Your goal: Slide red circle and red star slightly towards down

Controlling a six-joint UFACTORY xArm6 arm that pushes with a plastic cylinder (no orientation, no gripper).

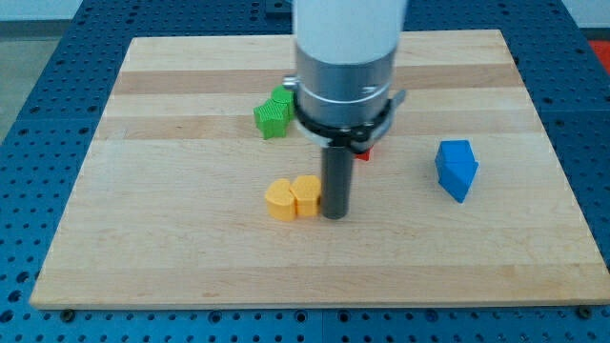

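Going from the view's left, two green blocks (274, 111) are sitting touching each other on the wooden board (172, 238). Two yellow blocks (293, 197) are lying side by side, and my tip (335, 215) is resting just beside their right edge. Only a sliver of one red block (361, 152) is showing behind the arm (345, 67), shape unclear. Two blue blocks are standing together well apart, rightward. No writing is showing anywhere.
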